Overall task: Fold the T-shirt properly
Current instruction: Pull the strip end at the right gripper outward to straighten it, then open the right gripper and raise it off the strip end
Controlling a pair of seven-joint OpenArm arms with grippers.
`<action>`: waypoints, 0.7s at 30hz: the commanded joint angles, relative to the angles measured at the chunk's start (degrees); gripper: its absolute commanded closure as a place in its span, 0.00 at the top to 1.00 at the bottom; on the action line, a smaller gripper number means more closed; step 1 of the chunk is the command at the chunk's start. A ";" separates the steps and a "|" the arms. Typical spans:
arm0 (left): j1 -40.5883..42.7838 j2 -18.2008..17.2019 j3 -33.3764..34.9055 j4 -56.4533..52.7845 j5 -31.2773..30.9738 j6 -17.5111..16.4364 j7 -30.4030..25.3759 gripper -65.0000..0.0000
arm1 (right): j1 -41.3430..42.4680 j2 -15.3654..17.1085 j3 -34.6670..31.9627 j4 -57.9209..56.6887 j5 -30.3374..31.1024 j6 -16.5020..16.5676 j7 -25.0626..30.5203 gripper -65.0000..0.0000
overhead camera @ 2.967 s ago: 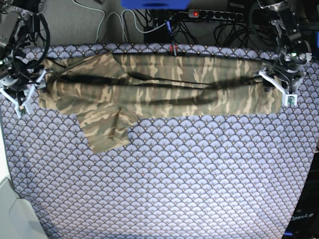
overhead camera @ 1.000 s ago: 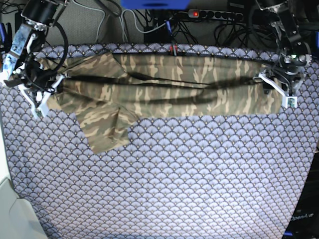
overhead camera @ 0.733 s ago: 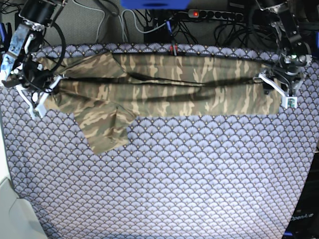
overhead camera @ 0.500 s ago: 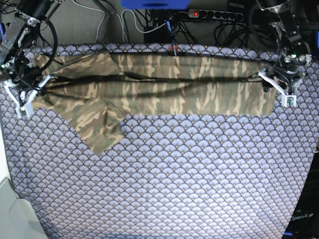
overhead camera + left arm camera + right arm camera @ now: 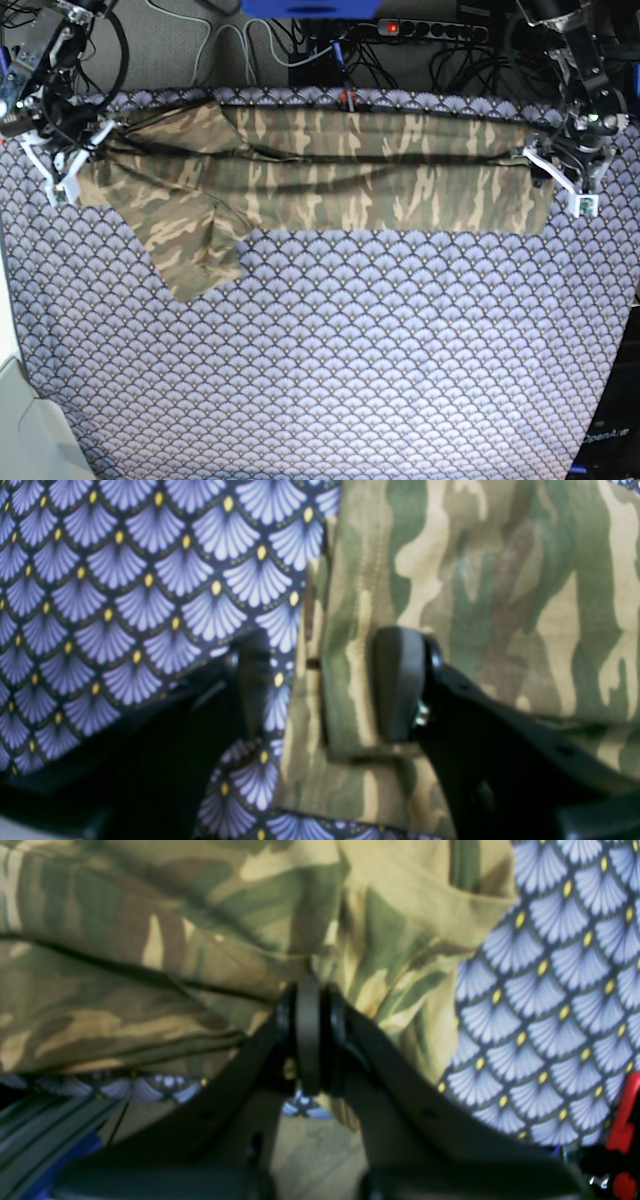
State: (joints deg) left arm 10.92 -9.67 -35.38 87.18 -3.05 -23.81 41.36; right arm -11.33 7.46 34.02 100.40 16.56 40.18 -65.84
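— Looking at the base view, I have the T-shirt [image 5: 330, 180] stretched as a long folded band across the upper part of the frame, lying on the fan-scale cloth [image 5: 350, 350]. One sleeve hangs down at the upper left, toward the frame's centre-left.

— Where are your grippers?

— My right gripper [image 5: 62, 165] sits at the upper left of the base view, at the shirt's end there. My left gripper [image 5: 565, 180] is at the upper right, at the other end of the band.

— Is the right one clenched?

— Yes. On my right wrist camera the two black fingers [image 5: 307, 1030] are pressed together at mid-frame, with a bunched fold of the camouflage T-shirt [image 5: 150, 940] pinched at their tips. Patterned cloth [image 5: 550, 990] shows on the right side of that frame.

— And the left?

— Its jaws stand apart. On my left wrist camera one finger [image 5: 400, 685] rests on the shirt's [image 5: 475, 605] hemmed edge at centre-right, while the other is over the purple scale pattern [image 5: 125, 590] at centre-left. The hem runs between them, so the fingers straddle the edge without pressing it.

— Anything else in view?

— A power strip [image 5: 440, 28] with a red switch light and tangled cables [image 5: 280, 45] run along the top edge of the base view.
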 commanded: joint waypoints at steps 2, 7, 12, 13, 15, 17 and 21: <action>-0.41 -2.06 -0.27 0.78 -0.16 0.21 -1.06 0.51 | 0.04 0.84 0.31 1.01 0.01 -0.18 2.15 0.00; -0.50 -3.56 -0.27 0.69 -0.25 0.21 -1.06 0.51 | 0.04 1.72 3.12 0.92 0.01 -0.18 2.24 0.00; -0.59 -4.00 -0.36 0.69 -0.25 0.21 -1.06 0.51 | 0.04 1.90 3.12 0.92 0.01 -0.18 2.33 0.00; -0.68 -4.09 -0.36 0.69 -0.25 0.21 -1.06 0.51 | 0.04 1.90 3.12 0.92 0.01 -0.18 2.42 0.00; -1.55 -4.17 -0.36 0.60 -0.25 0.21 -1.06 0.51 | 0.04 1.90 3.12 0.66 -0.07 -0.18 2.33 0.00; -1.64 -4.17 -0.36 -0.28 -0.25 0.21 -0.97 0.51 | -0.05 1.90 2.86 0.66 -0.07 -0.18 2.33 0.00; -1.64 -4.17 -0.36 -1.33 -0.25 0.21 -1.14 0.51 | -1.19 1.63 2.77 0.66 -0.07 -0.18 2.50 0.00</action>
State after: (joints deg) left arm 9.74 -12.84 -35.42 85.03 -3.25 -23.81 41.01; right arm -12.67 8.34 36.47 100.36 16.80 40.21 -63.79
